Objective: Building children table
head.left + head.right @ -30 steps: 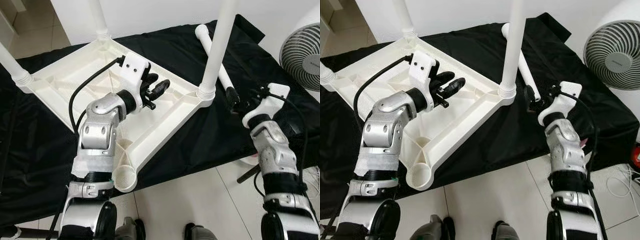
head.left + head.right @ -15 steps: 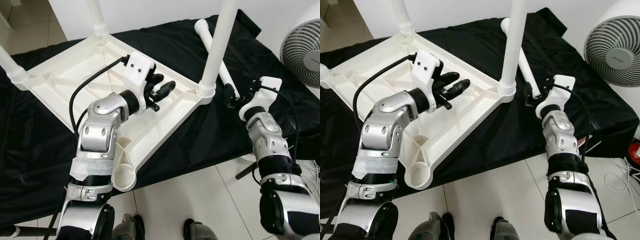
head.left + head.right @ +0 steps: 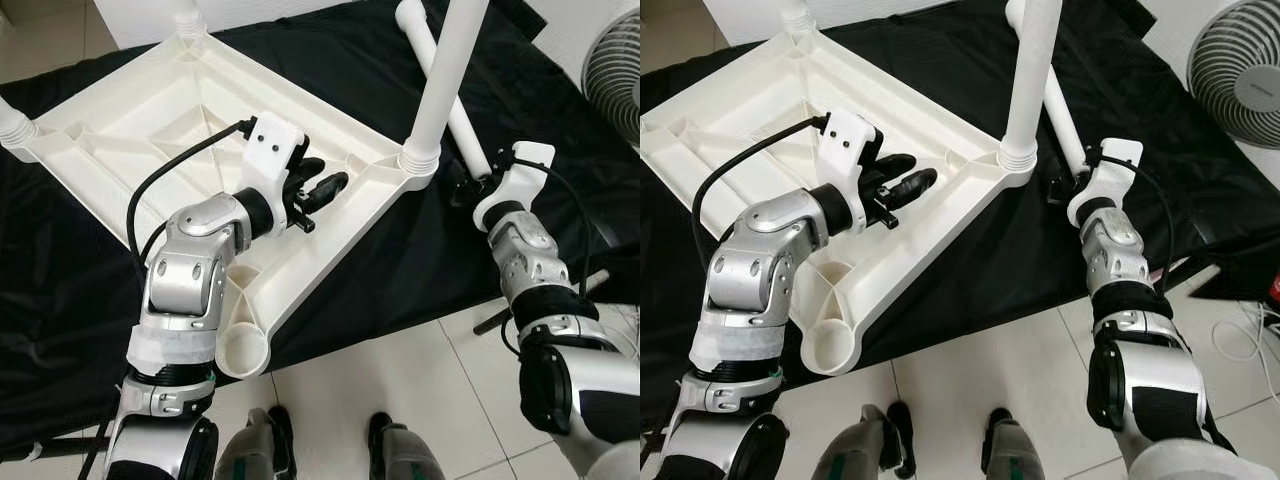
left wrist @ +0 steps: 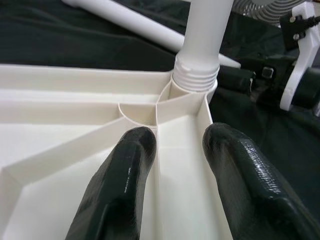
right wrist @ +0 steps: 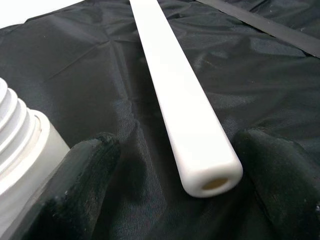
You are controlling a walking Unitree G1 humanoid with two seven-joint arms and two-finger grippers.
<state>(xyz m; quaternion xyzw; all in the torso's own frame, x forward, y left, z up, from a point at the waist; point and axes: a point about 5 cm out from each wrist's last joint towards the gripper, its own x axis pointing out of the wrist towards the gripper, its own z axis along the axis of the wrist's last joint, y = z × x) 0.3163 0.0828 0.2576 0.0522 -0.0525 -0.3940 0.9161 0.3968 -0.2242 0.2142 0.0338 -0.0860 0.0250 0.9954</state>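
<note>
- White plastic tabletop [image 3: 150, 130], left eye view: it lies upside down on a black cloth [image 3: 60, 290], its ribbed underside facing up. A screwed-in leg [image 3: 445, 75] stands upright in the tabletop's right corner socket. An empty socket [image 3: 243, 353] sits at the corner nearest the robot. The left end effector [image 3: 325, 180] hovers over the tabletop's right rim, near the screwed-in leg, fingers spread. A loose leg [image 3: 450, 85] lies flat on the cloth just beyond that corner. A fan [image 3: 615, 85] stands to the right of the cloth.
- Right eye view: the right end effector [image 3: 1055, 185] is beside the tabletop's right corner, at the near end of the loose leg [image 3: 1065, 120]. Tiled floor [image 3: 970, 370] lies below the cloth edge, and the robot's feet [image 3: 940, 450] stand on it.
- Left wrist view: two black fingers [image 4: 122, 185] are held apart over the tabletop [image 4: 60, 145], one on each side of a raised rib. Ahead of them, the screwed-in leg [image 4: 205, 30] rises from its threaded collar at the corner.
- Right wrist view: the loose leg [image 5: 180, 105] lies on the cloth [image 5: 85, 65] between the spread fingers [image 5: 75, 195], its open end toward the camera; neither finger touches it. The threaded collar [image 5: 20, 145] of the tabletop corner stands just beside one finger.
</note>
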